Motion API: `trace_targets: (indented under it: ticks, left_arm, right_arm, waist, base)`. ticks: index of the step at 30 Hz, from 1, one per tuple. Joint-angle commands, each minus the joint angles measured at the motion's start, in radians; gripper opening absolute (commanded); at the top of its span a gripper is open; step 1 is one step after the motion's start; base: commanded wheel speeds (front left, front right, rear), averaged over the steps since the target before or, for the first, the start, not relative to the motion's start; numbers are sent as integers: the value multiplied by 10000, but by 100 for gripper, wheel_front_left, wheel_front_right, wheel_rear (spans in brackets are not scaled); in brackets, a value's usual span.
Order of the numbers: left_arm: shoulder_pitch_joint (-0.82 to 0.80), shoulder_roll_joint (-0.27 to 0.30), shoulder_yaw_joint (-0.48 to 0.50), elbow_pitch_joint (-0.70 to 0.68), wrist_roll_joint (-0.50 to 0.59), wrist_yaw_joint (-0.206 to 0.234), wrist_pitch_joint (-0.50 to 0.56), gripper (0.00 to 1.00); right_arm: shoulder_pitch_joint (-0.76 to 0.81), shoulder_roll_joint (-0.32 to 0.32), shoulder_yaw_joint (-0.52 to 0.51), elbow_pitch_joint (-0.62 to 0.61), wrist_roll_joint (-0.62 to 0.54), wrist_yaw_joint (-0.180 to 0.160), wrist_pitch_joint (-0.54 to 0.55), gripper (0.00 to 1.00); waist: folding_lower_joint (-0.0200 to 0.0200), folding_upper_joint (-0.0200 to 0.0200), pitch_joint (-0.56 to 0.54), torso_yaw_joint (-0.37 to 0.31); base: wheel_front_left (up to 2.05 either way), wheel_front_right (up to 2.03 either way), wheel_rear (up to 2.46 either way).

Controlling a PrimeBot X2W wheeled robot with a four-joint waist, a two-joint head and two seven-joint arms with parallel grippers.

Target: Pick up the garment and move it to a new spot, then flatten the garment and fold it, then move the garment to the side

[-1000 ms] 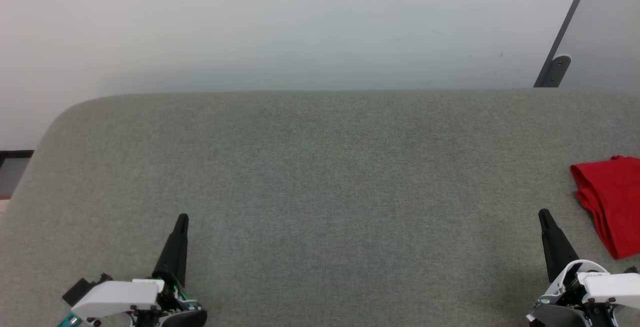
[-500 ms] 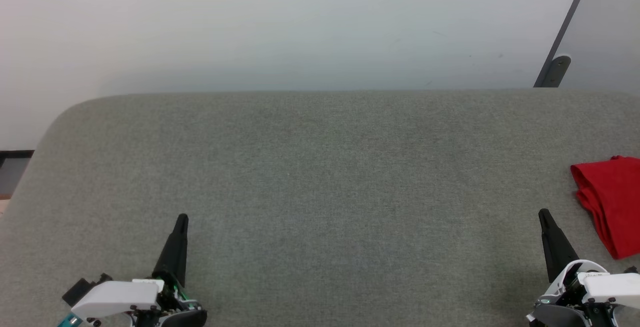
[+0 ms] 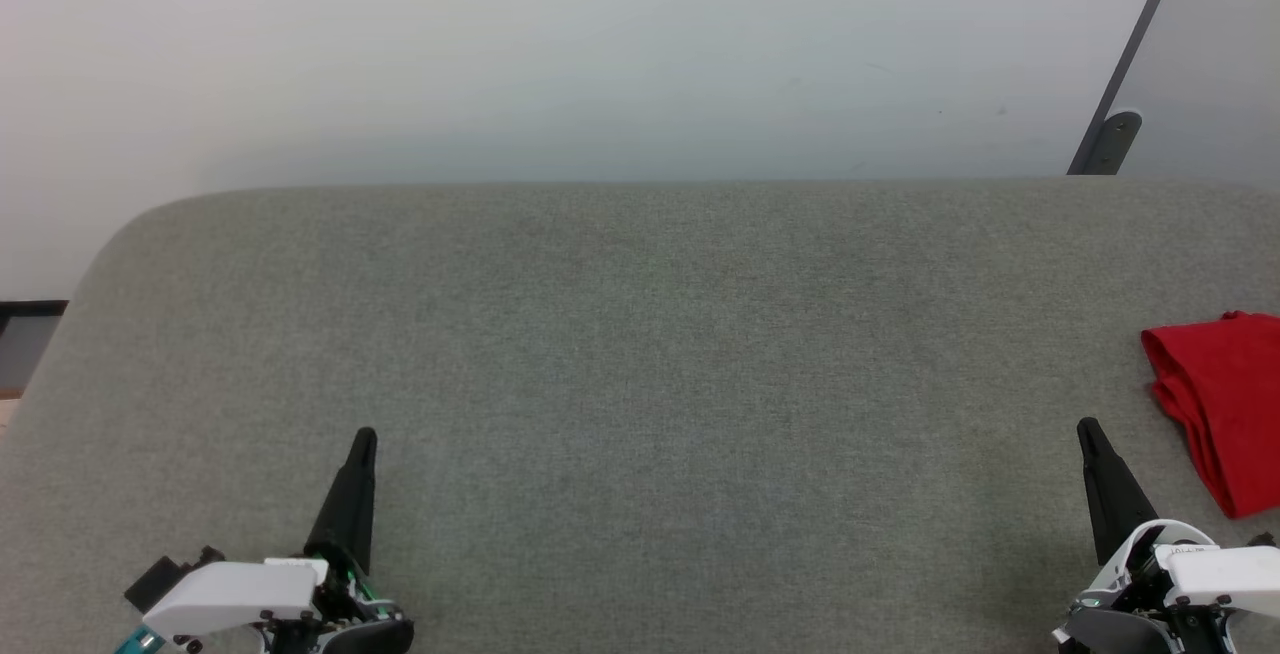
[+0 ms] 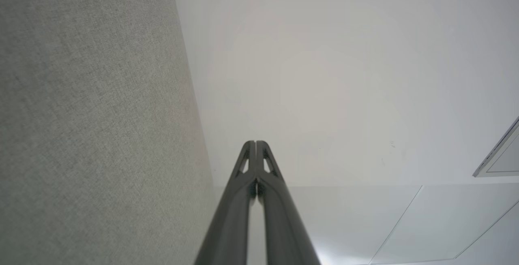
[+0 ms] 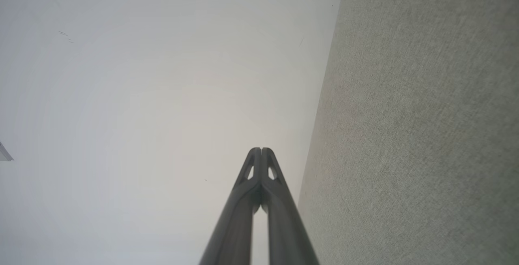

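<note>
Looking down on a grey-green woven fabric surface (image 3: 640, 354), stretching across the head view and rounding off at its far left corner. Meeting a plain pale wall (image 3: 500, 54) along the far edge. Seeing a dark slanted bar (image 3: 1140, 44) running down at upper right, ending in a rounded foot (image 3: 1112, 139) just behind the surface. Catching a dark strip (image 3: 30, 312) at the left edge, beside the rounded corner.

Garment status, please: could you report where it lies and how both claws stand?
Left claw shut, empty. Right claw shut, empty. Garment folded on table, far right, apart from right claw. Nothing in the way.
</note>
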Motion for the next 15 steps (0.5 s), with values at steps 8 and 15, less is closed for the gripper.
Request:
trace_targets:
  ticks: [8, 15]
  left_arm:
    - [-103, -25, 35, 12, 40, -39, 14, 0]
    - [-104, -29, 41, 12, 41, -39, 22, 0]
  right_arm:
    - [-26, 28, -2, -22, 40, -10, 15, 0]
    - [-26, 28, -2, -22, 40, -10, 15, 0]
  waist:
    - [-1, 0, 0, 0]
    - [-1, 0, 0, 0]
  base:
    - [0, 0, 0]
    - [0, 0, 0]
